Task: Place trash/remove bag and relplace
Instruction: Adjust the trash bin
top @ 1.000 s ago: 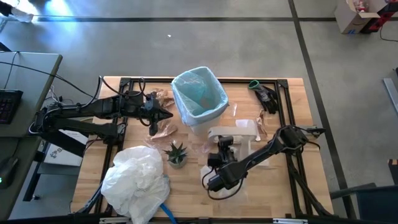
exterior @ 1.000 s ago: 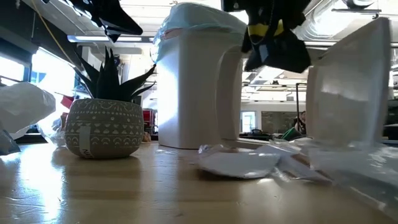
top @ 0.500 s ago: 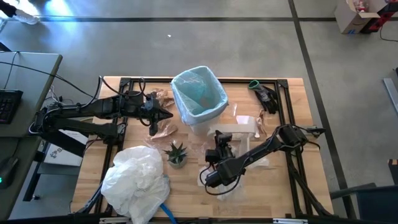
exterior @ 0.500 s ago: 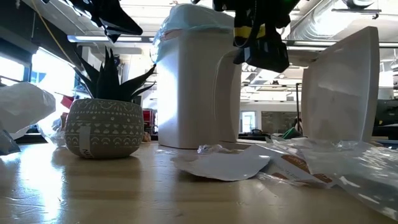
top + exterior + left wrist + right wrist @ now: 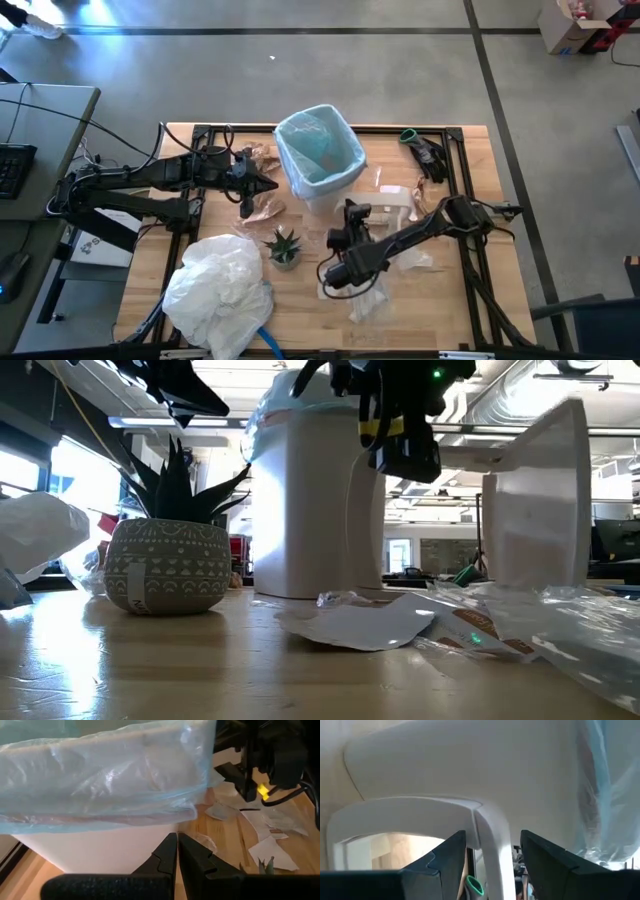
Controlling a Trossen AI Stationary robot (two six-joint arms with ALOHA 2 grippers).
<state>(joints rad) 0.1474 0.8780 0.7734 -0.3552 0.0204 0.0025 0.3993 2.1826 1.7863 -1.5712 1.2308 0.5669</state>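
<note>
Blue bag (image 5: 318, 150) lining bin; trash (image 5: 262, 210) beside.

One white bin (image 5: 322, 175) lined with one light-blue bag (image 5: 318, 146) is seen, along with one potted plant (image 5: 284, 246), one large white bag (image 5: 220, 285) and one white lid (image 5: 385, 212). Two crumpled brown paper pieces (image 5: 262, 209) are counted, plus several wrappers (image 5: 368, 300).

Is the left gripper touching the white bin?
Apart. In the high view the left gripper sits beside the white bin, bare table between them.
</note>
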